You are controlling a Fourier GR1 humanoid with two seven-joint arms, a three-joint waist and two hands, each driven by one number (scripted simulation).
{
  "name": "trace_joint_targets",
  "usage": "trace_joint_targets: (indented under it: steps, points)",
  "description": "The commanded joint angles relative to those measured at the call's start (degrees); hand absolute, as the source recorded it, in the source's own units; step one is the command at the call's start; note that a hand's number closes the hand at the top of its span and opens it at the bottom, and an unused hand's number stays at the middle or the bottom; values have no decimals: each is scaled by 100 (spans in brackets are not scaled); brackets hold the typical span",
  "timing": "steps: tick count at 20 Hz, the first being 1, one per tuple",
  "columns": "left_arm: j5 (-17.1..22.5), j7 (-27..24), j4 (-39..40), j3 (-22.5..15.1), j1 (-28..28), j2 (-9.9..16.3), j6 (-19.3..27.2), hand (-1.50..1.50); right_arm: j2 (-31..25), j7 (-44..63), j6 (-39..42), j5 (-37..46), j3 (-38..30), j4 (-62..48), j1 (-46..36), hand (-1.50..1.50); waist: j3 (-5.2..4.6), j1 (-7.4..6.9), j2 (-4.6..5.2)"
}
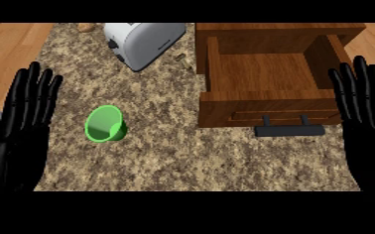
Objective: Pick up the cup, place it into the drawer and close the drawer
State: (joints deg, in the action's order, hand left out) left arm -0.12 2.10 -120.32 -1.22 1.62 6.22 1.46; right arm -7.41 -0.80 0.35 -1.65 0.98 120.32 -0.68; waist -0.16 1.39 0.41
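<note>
Cups: one, a green cup [106, 124], left of the drawer and well apart from it.
Drawers: one, a wooden drawer [273, 100], pulled open.
Drawer handles: one, a black handle [289, 130] on the drawer's front.
Toasters: one, a silver toaster [143, 42], up and to the left of the drawer.
Hands: two, the left hand [26, 124] far left of the drawer, the right hand [356, 114] at its right side.
Counters: one, a speckled counter [190, 158] beneath the drawer.

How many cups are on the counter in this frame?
1. A green plastic cup lies on the speckled granite counter, left of the open wooden drawer and below the silver toaster. None shows inside the drawer.
</note>
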Motion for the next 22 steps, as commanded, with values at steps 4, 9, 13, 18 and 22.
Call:
trace_joint_targets:
  steps: [4,9,13,18,22]
  points:
    - [1947,-326,343,324,-435,868,-1932,-150,43,-44,-21,58,4,-13,18,-150,3,-98,-34]
    - [3403,103,1710,421,-441,1048,-2772,-150,-150,478,406,-129,347,-271,-112,-150,-2,-55,26]
    - [4223,425,2449,834,-915,1526,-3312,-150,-205,496,481,-250,98,-807,-436,-150,15,-121,-20]
    - [3170,-396,3863,912,-1338,1378,-3873,-150,-454,186,939,-707,-429,-1085,-489,-150,15,-96,-28]
    - [2631,-994,4931,1099,-1497,1519,-4383,-150,-265,308,661,-312,-235,-1370,-1004,-150,13,-115,-25]
